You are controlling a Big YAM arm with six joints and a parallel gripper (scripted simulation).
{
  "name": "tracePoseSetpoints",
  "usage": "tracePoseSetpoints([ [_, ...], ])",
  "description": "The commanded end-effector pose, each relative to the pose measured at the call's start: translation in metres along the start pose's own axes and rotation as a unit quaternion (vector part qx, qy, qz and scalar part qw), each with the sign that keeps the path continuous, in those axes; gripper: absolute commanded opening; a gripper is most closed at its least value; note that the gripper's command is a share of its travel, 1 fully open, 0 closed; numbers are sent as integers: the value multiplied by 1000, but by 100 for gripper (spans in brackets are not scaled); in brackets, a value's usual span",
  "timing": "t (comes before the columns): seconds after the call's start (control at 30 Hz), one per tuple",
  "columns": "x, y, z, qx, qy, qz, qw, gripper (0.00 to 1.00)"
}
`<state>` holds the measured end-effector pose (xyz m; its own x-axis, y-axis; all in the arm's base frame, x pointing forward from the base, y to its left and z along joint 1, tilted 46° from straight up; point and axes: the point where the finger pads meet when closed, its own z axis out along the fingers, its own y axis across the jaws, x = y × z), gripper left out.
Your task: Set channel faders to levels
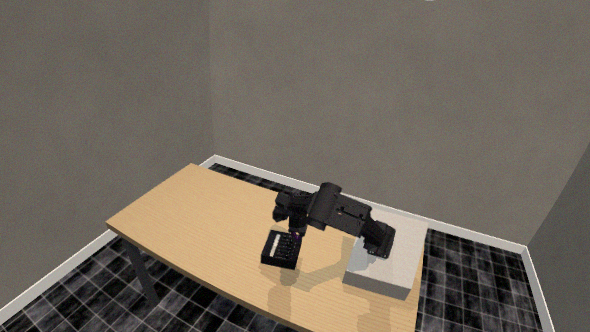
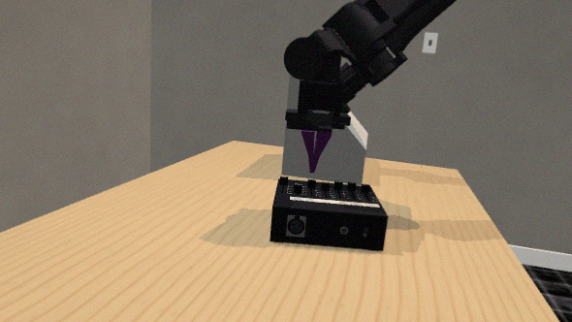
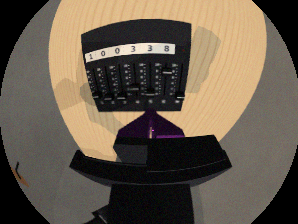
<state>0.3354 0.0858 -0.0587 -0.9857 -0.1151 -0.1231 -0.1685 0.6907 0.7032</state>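
The arm (image 1: 345, 212) rises from a grey block (image 1: 400, 260) at the right end of the tabletop (image 1: 200, 210), reaches out low and level towards the middle, then bends at the wrist so that the gripper (image 2: 313, 167) points almost straight down. Its purple fingers (image 2: 310, 147) are pressed together into a narrow wedge with nothing between them. In the exterior view the tip hangs just above the far edge of the desk (image 2: 330, 225), over the second or third slot from the left; whether it touches a cap cannot be told.

The desk, a small black box, stands flat on the tabletop near the middle, just beside the block and a little towards the near edge. Its back panel with round sockets faces the exterior camera. A white tape strip (image 3: 131, 50) runs along the top above the faders (image 3: 136, 83); in the wrist view it reads roughly 1 0 0 3 3 8, though the digits are blurred. Seven slots run side by side below it. The rightmost cap sits low, and the one next to it sits high, near the tape; the others are too small to place. From the wrist, the closed fingers point at the desk's near edge, around the fifth slot
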Motion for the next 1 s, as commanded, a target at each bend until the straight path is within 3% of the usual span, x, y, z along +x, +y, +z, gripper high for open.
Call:
tracePoseSetpoints([
  [0.0, -16, 8, -3, 2, -7, -16, 1000, 0],
  [0.97, -15, 8, -2, 1, -6, -15, 1000, 0],
])
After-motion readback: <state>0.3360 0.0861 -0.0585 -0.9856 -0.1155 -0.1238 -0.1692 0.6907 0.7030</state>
